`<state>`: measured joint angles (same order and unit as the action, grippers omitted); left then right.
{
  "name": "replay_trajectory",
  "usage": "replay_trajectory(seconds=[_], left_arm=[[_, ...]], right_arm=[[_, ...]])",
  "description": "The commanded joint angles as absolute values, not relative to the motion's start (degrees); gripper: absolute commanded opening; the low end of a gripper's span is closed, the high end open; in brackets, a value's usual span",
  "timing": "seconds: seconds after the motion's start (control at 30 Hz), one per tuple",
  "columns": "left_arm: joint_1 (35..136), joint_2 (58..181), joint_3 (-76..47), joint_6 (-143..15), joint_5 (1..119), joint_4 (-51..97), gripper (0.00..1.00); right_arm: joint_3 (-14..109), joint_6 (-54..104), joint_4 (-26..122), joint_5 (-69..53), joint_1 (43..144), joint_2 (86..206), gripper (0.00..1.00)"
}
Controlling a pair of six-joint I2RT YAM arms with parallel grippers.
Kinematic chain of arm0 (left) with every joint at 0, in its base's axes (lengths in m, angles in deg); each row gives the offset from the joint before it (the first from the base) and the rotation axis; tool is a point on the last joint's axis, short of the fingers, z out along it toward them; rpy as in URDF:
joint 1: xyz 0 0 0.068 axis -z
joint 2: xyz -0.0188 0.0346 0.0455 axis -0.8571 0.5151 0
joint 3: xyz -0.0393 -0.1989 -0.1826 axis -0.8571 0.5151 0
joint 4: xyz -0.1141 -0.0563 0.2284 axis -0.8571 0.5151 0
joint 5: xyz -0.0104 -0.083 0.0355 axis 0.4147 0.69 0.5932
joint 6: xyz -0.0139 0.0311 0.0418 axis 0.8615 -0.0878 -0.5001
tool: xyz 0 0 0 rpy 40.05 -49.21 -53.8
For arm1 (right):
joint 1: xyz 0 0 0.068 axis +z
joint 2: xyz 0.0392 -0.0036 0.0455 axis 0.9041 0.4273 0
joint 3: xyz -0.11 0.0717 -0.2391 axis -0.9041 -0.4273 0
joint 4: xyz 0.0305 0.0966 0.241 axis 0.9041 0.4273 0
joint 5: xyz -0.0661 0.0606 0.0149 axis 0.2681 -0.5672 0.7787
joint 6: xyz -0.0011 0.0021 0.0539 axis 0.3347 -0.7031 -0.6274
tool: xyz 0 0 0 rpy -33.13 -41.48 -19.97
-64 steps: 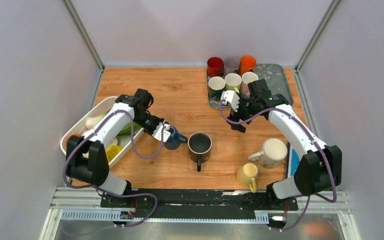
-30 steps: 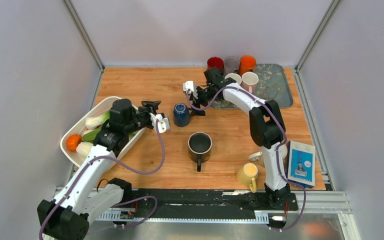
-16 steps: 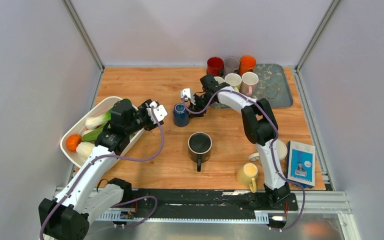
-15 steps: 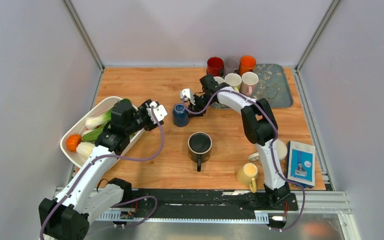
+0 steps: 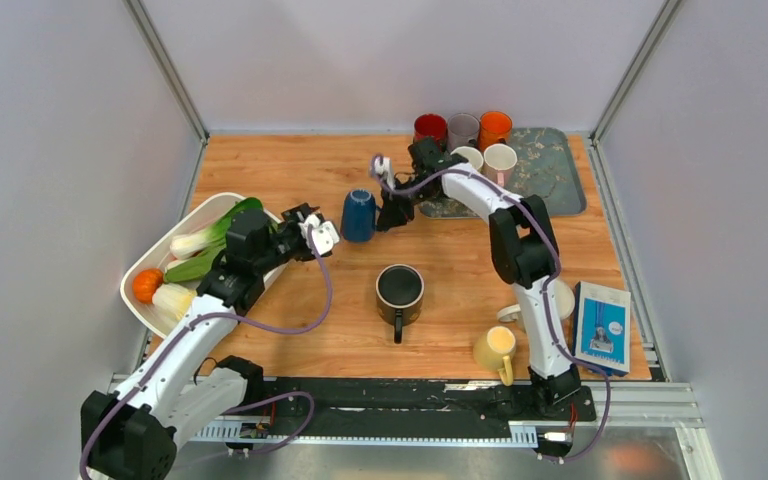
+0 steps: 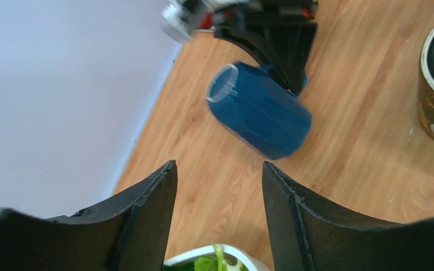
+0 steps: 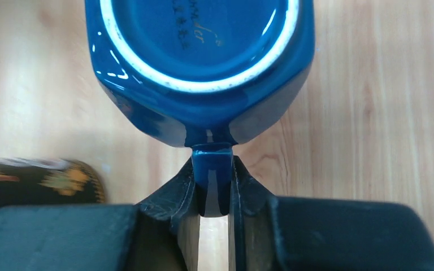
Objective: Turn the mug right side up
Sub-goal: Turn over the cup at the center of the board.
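Right gripper (image 7: 213, 182): jaws clamped on the handle (image 7: 212, 161) of the blue mug (image 7: 203, 68), one finger on each side. The mug lies directly ahead of these jaws over bare wood, tipped. Its long axis is slanted, the ringed base is raised and faces the right wrist camera, and the mouth end is lower, toward the table. Cannot tell whether the lower edge touches the wood; the interior is not visible. Left gripper (image 6: 219, 189): jaws apart, nothing between the fingers (image 6: 147, 209), aimed at the mug from its other side and near it but apart. Nearer the bases than both jaws stands a black mug (image 5: 399, 288), upright, its interior dark. Just behind the right jaws is a patterned tray (image 5: 548, 168) holding upright red (image 5: 429, 128), grey (image 5: 462, 127) and orange (image 5: 495, 126) mugs plus two pale mugs in view. Left of the left jaws, a white tub (image 5: 160, 243) holds leafy greens (image 5: 215, 235), an orange vegetable (image 5: 141, 284) and a white one (image 5: 172, 298). Well toward the right base stand a yellow mug (image 5: 495, 348), upright, and a white mug (image 5: 563, 297) partly hidden by the arm.
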<state>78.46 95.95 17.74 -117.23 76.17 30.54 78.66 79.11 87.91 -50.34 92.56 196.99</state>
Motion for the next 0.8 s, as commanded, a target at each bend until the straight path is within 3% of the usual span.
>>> replay_trajectory(seconds=[0.0,0.07,0.17,0.27,0.67,0.77], left_arm=[[81.01,96.17,22.52,-126.46,71.78,14.71,0.65],[82.85,97.54,24.22,-131.22,68.90,8.71,0.65],[84.75,99.51,27.10,-140.30,69.31,1.92,0.65],[85.73,101.32,29.37,-146.09,70.25,-9.30,0.65],[85.92,113.22,28.72,-151.44,65.78,-24.64,0.64],[85.91,117.74,27.02,-152.97,64.20,-30.86,0.58]], right_arm=[[93.99,54.62,87.66,-80.25,87.36,196.34,0.00],[97.60,36.17,80.82,-89.85,86.48,200.05,0.00],[92.79,4.61,58.02,-95.12,86.81,201.06,0.00],[88.55,1.31,52.25,-95.98,86.81,198.62,0.00],[83.11,-15.65,41.76,-96.19,87.34,195.55,0.00],[81.54,-20.17,40.72,-96.25,88.00,195.15,0.00]])
